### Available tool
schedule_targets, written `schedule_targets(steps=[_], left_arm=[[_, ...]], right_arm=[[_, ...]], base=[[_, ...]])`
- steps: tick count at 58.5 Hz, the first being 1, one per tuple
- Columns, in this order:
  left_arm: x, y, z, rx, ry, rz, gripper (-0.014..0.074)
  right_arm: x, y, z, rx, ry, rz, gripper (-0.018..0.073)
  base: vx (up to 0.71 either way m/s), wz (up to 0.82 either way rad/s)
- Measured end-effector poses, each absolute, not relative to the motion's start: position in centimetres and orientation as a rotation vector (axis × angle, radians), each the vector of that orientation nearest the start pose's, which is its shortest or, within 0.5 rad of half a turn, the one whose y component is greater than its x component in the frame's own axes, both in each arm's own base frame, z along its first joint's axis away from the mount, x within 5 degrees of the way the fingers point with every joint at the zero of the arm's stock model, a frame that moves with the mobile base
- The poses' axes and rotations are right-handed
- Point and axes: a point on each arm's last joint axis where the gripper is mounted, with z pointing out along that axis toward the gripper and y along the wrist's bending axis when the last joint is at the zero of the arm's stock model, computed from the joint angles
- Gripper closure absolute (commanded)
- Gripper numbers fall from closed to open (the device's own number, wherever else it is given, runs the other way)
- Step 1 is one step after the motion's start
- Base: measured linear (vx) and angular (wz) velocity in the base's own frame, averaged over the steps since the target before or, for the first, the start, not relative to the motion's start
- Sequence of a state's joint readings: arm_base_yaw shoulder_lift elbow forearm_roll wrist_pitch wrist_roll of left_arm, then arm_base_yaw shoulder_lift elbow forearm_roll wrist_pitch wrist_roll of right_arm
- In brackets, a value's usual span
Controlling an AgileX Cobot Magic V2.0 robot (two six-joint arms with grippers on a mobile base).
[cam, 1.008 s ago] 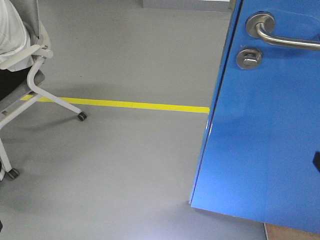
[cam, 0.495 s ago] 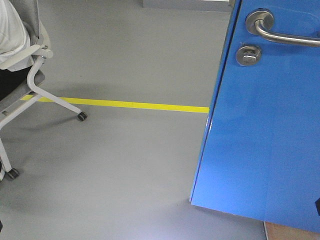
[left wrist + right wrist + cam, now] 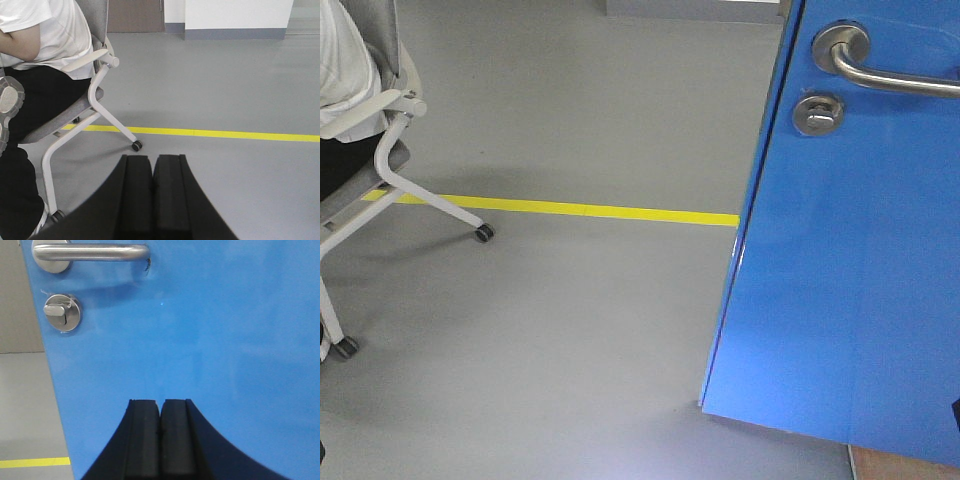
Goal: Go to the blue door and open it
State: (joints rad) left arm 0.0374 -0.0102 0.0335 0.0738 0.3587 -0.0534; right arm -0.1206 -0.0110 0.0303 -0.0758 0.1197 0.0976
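On the right side of the front-facing view stands the blue door (image 3: 850,260), a glossy flat panel that fills that side from top to bottom, its thin left edge (image 3: 748,220) running down toward the grey floor (image 3: 580,320). Near the top of the panel sits a silver lever handle (image 3: 880,68) whose arm runs off to the right, and just below its round base is a round silver lock (image 3: 818,114) with a small thumb-turn. A yellow tape line (image 3: 580,209) crosses the floor from the left and ends at the door's edge.

At the far left a white-framed chair (image 3: 390,170) on castors holds a seated person in a white shirt (image 3: 342,55) and dark trousers; only part of them shows.

In the right wrist view the right gripper (image 3: 160,437) points at the door's face with its two black fingers pressed together and nothing between them. The handle lies up and to the left of it, the lock beneath the handle, both well apart from the fingertips.

In the left wrist view the left gripper (image 3: 152,192) has its fingers closed against each other as well, holding nothing. It faces open floor, with the chair and person to its left and the tape line running across beyond it.
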Motion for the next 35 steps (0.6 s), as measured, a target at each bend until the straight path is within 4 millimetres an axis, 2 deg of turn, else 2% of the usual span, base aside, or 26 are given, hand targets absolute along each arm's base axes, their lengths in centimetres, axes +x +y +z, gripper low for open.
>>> schedule_targets(steps=[35], left_arm=[[5.3, 0.43, 17.03, -0.038, 1.864, 0.061, 0.0526]], right_arm=[[5.62, -0.77, 19.23, 0.125, 1.622, -0.081, 0.0564]], base=[[0.0, 0.0]])
